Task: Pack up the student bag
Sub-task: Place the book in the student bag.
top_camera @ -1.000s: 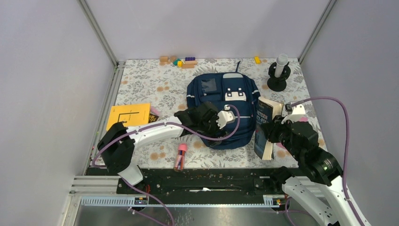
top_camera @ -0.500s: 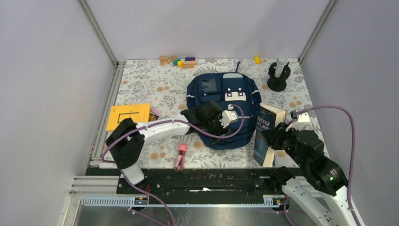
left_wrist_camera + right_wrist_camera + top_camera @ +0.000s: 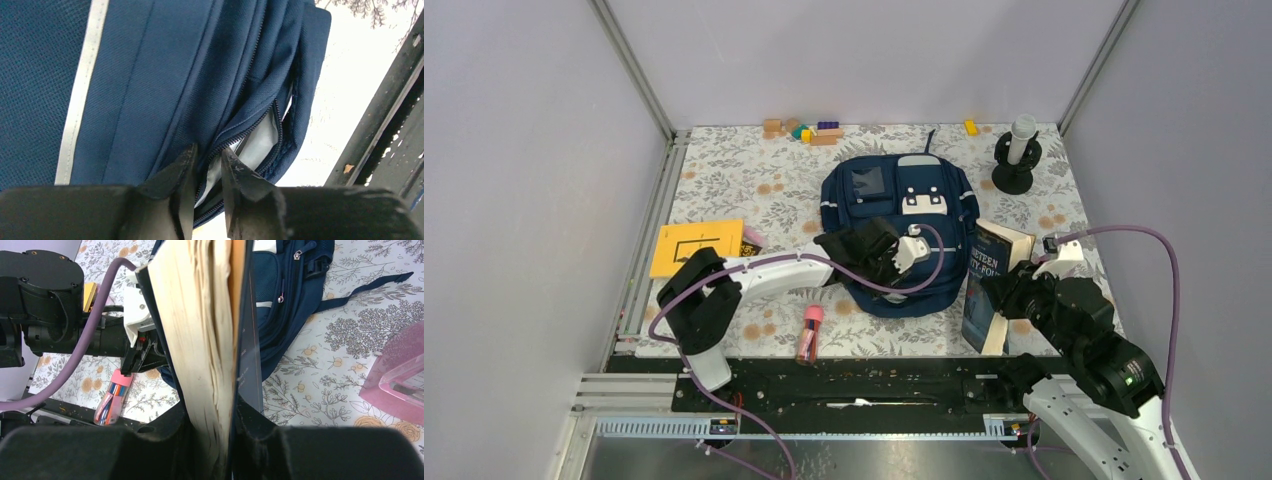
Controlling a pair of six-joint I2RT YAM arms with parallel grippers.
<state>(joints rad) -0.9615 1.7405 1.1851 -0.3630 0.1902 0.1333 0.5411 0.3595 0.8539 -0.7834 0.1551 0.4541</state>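
Student bag (image 3: 849, 215) lies flat near the middle of the floral table cover (image 3: 744, 180), front pockets up, handle loop toward the far wall, bottom end toward the arm bases. We see the left gripper (image 3: 208, 155) low over the bag's near half; in the left wrist view its two fingers stand close together with only a thin slit between, straddling a zip line where the bag gapes and pale grey lining (image 3: 260, 142) shows. We cannot tell if the fingers actually clamp the fabric or just sit either side of it. The right gripper (image 3: 212, 415) is pressed onto a book (image 3: 984, 280), one finger on each cover, page block facing the wrist camera. The book is held tilted, just beside the bag's right side; we cannot tell if its lower edge touches the table. A pink pencil case (image 3: 808, 333) lies on the cloth near the front edge, just left of the bag's bottom. A yellow booklet (image 3: 696, 245) is at the left, well apart from the bag. Coloured blocks (image 3: 804, 130) sit along the far edge, and a black stand with a white tube (image 3: 1016, 160) is at the far right.
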